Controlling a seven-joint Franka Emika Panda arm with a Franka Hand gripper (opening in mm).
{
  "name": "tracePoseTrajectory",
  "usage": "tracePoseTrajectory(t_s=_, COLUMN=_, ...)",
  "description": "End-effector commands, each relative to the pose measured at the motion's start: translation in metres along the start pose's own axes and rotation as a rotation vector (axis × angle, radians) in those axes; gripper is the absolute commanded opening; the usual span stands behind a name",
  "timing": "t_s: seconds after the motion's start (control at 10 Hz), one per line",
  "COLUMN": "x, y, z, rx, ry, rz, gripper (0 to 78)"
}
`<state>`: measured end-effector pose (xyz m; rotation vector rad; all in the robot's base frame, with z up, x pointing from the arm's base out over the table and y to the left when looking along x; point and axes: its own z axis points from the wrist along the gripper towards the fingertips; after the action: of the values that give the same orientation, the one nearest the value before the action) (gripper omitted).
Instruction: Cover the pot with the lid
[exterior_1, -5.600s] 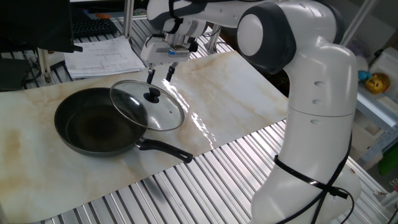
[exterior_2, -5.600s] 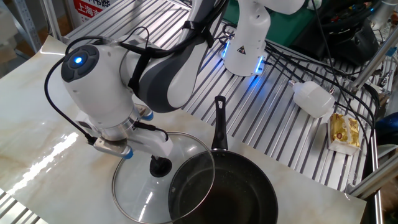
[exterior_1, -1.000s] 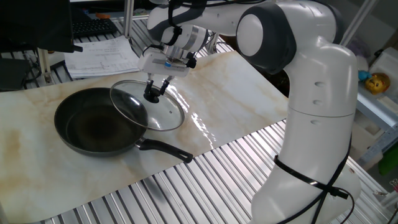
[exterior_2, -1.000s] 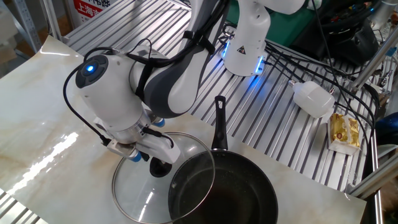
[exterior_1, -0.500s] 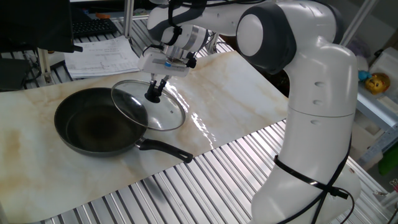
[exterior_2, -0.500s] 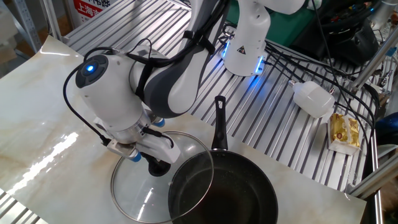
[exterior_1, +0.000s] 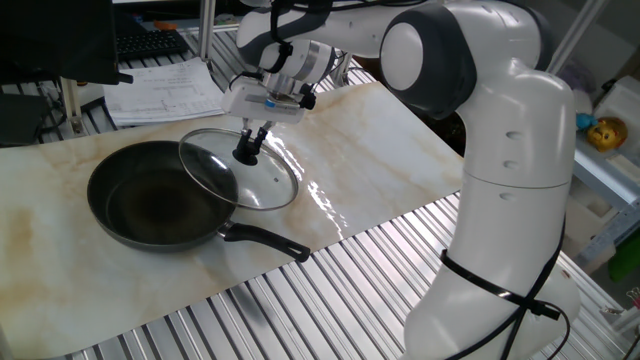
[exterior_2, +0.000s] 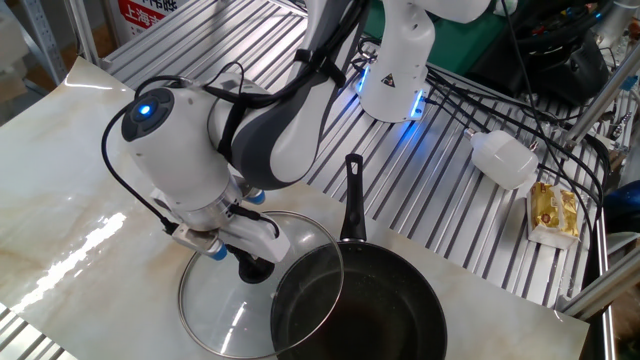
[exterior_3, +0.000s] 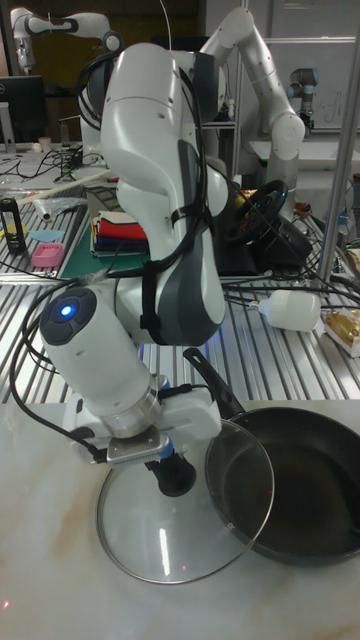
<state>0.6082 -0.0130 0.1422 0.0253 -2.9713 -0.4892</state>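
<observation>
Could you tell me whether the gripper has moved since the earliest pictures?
Yes. The gripper has come down from above the lid and now closes on its black knob, judged against the pot, which has stayed put.

One pot, one lid

The pot is dark grey-black, its handle black; the lid is clear glass with a silvery rim and black knob; the arm is white and dark grey; the tabletop is cream marble with brownish streaks
</observation>
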Motion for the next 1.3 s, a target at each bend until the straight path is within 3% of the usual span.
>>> tracePoseTrajectory(t_s=0.1, x=0.004, y=0.045, z=-0.028, rx=0.106, ry=0.008, rz=-0.03, gripper=1.1)
tracePoseTrajectory(t_s=0.4, x=0.006, y=0.06, z=-0.032, rx=0.11, ry=0.003, rz=-0.037, gripper=1.1)
tracePoseTrajectory(t_s=0.7, x=0.011, y=0.08, z=-0.038, rx=0.165, ry=-0.005, rz=-0.038, gripper=1.1)
tracePoseTrajectory(t_s=0.8, x=0.015, y=0.093, z=-0.04, rx=0.187, ry=-0.005, rz=-0.017, gripper=1.1)
tracePoseTrajectory(t_s=1.3, x=0.029, y=0.132, z=-0.036, rx=0.204, ry=-0.001, rz=0.007, gripper=1.1)
